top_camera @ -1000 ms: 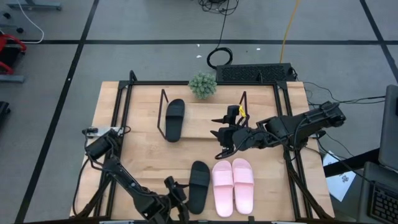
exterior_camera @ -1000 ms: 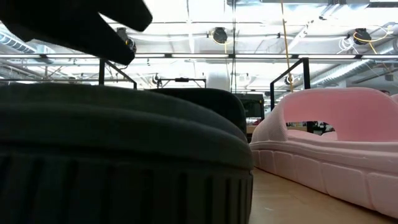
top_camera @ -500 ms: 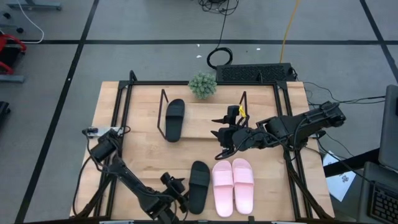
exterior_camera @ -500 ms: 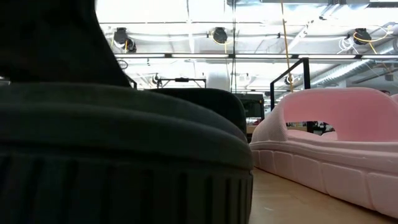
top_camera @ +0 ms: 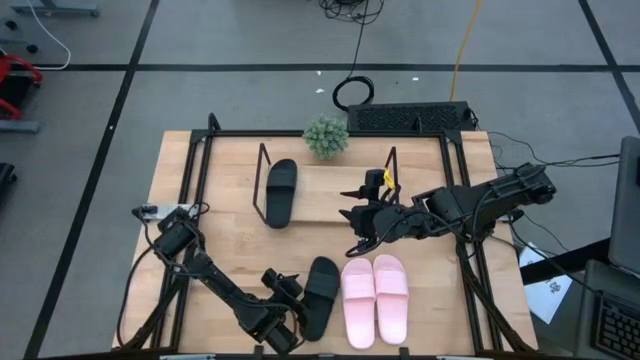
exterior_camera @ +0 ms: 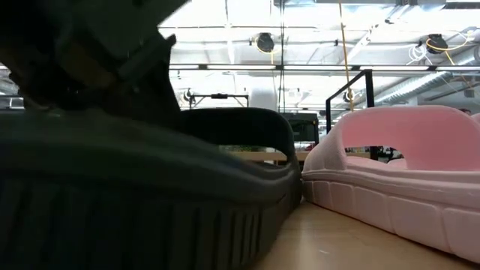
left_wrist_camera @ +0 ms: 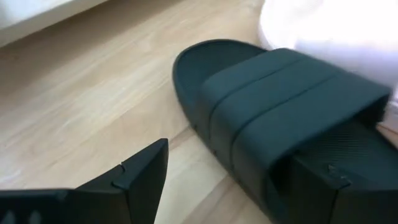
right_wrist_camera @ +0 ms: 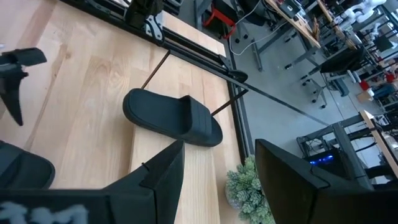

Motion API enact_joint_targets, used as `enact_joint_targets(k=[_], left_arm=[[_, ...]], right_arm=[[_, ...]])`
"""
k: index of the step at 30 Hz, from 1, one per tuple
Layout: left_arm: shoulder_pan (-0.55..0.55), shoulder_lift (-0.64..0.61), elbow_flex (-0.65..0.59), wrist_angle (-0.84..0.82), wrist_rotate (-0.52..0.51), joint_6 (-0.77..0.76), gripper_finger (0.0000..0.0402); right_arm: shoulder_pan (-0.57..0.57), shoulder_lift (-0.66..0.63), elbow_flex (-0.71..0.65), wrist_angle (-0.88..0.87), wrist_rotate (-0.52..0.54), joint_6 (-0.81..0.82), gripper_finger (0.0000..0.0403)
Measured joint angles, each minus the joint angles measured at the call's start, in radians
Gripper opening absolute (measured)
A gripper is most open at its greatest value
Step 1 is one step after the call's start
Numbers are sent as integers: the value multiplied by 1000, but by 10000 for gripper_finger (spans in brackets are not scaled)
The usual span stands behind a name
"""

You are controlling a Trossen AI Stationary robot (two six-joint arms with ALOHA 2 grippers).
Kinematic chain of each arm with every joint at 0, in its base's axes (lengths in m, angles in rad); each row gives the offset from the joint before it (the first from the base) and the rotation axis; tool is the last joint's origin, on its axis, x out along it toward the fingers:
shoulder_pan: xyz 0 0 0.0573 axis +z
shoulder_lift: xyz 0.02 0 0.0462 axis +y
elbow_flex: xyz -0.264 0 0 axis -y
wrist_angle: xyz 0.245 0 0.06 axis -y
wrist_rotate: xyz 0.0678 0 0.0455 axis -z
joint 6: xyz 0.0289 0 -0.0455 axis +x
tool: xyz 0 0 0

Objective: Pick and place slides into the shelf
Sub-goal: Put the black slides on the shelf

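We see one black slide [top_camera: 281, 191] lying in the shelf [top_camera: 262, 186] at its left end; the right wrist view shows it lying flat on the board beside the thin wire frame. The other black slide [top_camera: 320, 297] lies near the worktop's [top_camera: 230, 240] front edge, touching the pink pair [top_camera: 376, 298]. The left end effector [top_camera: 294, 318] sits at its side, released; its wrist view shows one finger outside the slide's edge and the other at its foot opening. The right end effector [top_camera: 358, 228], fingers parted and empty, hovers high over the middle of the worktop.
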Motion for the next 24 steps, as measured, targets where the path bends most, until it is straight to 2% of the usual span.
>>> enact_joint_targets(k=[7,14,18,24], left_arm=[[22,31,2,-4,37,-58,266],[31,48,3,-5,23,-112,260],[35,48,3,3,27,-128,215],[39,49,3,20,30,-111,104]], right_arm=[[0,0,0,-2,0,0,187],[0,0,0,-6,1,2,187],[0,0,0,-8,1,3,187],[0,0,0,-10,1,4,187]])
